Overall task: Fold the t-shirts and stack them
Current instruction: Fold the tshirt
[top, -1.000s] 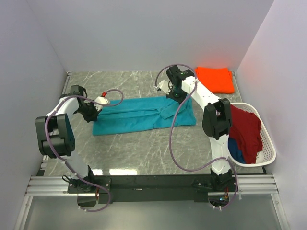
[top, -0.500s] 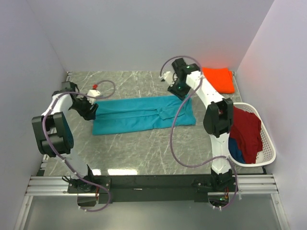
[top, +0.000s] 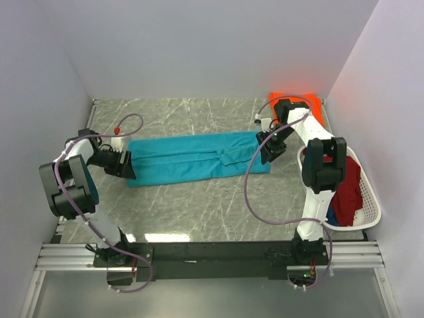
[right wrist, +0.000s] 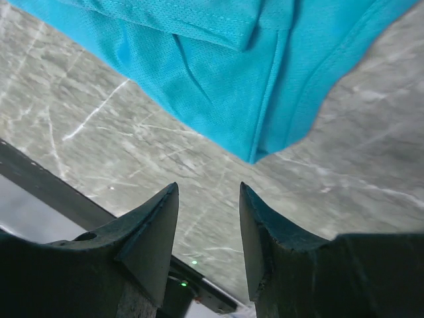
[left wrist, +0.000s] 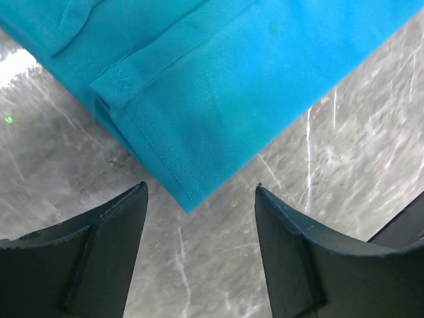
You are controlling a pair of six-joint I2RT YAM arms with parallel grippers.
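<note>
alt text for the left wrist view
A corner of the teal t-shirt lies flat on the grey marbled table, just in front of the open left hand, whose two dark fingers hold nothing.

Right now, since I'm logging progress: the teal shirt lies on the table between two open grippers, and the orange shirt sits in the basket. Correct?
Not quite: the top view shows the orange shirt on the table in the far right corner, outside the basket. The rest holds: the teal shirt lies between the open left gripper and right gripper.
</note>
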